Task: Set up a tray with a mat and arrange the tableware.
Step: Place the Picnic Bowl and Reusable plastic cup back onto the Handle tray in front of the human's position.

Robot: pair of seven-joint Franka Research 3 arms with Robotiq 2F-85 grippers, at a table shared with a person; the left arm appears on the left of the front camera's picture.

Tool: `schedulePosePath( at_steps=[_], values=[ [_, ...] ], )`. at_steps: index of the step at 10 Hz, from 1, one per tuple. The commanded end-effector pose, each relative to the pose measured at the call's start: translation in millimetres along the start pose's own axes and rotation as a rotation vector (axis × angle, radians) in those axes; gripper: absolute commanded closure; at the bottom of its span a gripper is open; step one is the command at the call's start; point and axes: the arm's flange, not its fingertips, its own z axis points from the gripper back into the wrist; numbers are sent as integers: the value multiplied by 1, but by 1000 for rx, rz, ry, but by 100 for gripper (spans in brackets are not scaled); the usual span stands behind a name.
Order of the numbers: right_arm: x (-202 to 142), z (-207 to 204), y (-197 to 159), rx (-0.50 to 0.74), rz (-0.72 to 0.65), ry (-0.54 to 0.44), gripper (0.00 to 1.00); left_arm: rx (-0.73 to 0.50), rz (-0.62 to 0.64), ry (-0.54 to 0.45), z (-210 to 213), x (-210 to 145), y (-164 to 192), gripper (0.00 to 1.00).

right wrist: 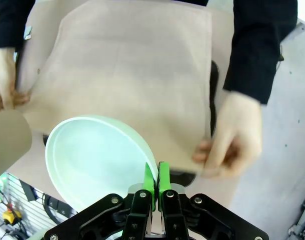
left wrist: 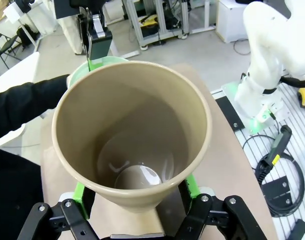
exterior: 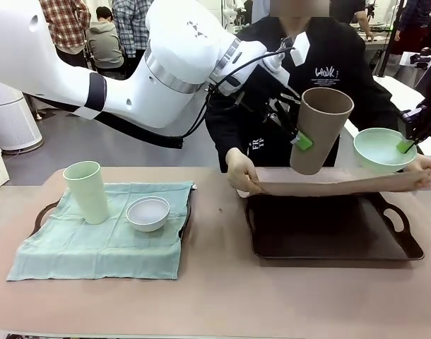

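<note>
My left gripper (exterior: 298,138) holds the tan-brown cup (exterior: 319,128) in the air over the dark right tray (exterior: 406,244), green pads clamped on its sides; the cup's open mouth (left wrist: 132,130) faces the wrist camera. My right gripper (exterior: 406,145) is shut on the rim of the mint green bowl (exterior: 381,149), also raised; its pads (right wrist: 156,179) pinch the rim of that bowl (right wrist: 92,160). A person's hands (exterior: 240,173) stretch a beige mat (exterior: 328,182) over that tray. The pale green cup (exterior: 88,191) and white bowl (exterior: 148,212) stand on a green mat (exterior: 95,247) on the left tray.
The left tray's dark handle (exterior: 44,212) peeks from under the green mat. The person stands at the far side of the table (exterior: 215,304). People and equipment fill the background. My other arm's base (left wrist: 267,75) and cables lie beside the table.
</note>
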Motion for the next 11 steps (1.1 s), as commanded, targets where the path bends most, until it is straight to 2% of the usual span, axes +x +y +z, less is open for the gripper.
schedulePosePath(
  at_steps=[1,11],
  values=[
    [0,1,1,5,-2,-4,100,-9,-9,-15,2,3,1,89],
    [0,1,1,5,-2,-4,100,-9,-9,-15,2,3,1,89]
  ],
)
